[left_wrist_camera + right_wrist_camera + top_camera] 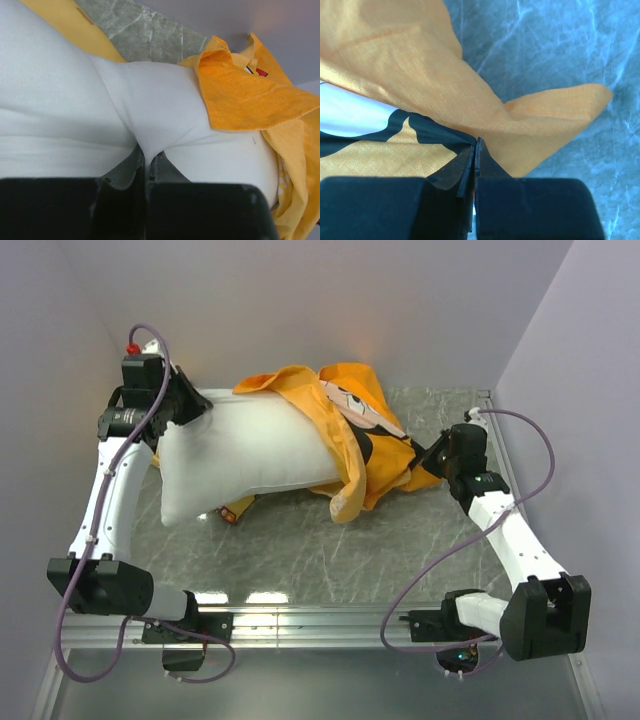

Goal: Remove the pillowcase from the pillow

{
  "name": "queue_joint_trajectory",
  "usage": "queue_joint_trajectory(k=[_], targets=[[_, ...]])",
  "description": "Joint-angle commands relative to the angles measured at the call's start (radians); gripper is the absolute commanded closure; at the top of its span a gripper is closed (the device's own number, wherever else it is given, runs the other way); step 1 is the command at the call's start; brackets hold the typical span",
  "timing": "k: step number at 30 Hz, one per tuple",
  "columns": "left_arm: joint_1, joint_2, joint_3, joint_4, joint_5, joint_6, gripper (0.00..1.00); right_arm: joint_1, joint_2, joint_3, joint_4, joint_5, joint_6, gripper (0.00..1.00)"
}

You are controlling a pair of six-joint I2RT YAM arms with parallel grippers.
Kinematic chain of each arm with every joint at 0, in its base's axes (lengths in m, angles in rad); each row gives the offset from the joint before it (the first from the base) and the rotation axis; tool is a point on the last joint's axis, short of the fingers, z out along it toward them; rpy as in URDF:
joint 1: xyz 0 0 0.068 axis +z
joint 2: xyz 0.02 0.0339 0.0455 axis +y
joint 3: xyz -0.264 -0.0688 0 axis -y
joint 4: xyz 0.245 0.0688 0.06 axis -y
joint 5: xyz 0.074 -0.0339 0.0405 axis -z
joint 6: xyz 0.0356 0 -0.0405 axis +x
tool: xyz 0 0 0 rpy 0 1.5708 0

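Top external: left gripper pinching pillow corner; right gripper clamped on pillowcase edge.

Near strip of worktop lies open, side to side. Far half blocked: plump pillow left, bunched pillowcase right, touching. Walls hem three sides.

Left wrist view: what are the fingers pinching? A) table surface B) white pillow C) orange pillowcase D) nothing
B: the left fingers are shut on a fold of the white pillow, and the orange pillowcase lies off to the right, not between them.
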Motion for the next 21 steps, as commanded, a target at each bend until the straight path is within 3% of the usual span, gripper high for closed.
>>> queue_joint_trajectory(k=[1, 3, 4, 6, 7, 10, 13, 21], targets=[[0.070, -0.088, -0.098, 0.257, -0.057, -0.051, 0.99, -0.048, -0.028, -0.068, -0.008, 0.111, -0.030, 1.00], [0.068, -0.125, -0.204, 0.305, -0.031, -0.063, 1.00, -0.034, -0.057, -0.080, -0.003, 0.086, -0.054, 0.99], [0.068, -0.137, -0.237, 0.316, -0.011, -0.066, 0.99, -0.028, -0.074, -0.088, 0.004, 0.044, -0.065, 0.84], [0.068, -0.169, -0.298, 0.340, 0.006, -0.073, 0.99, 0.016, -0.136, -0.086, 0.012, 0.040, -0.099, 0.66], [0.068, -0.182, -0.358, 0.345, 0.009, -0.077, 1.00, 0.039, -0.159, -0.070, 0.012, 0.042, -0.111, 0.49], [0.068, -0.234, -0.471, 0.383, -0.002, -0.097, 1.00, 0.142, -0.181, 0.008, 0.023, 0.043, -0.180, 0.27], [0.070, -0.245, -0.550, 0.405, -0.003, -0.126, 1.00, 0.226, -0.068, 0.141, 0.026, 0.069, -0.227, 0.20], [0.071, -0.257, -0.682, 0.454, -0.008, -0.177, 0.99, 0.354, 0.391, 0.496, -0.008, 0.032, -0.364, 0.19]])
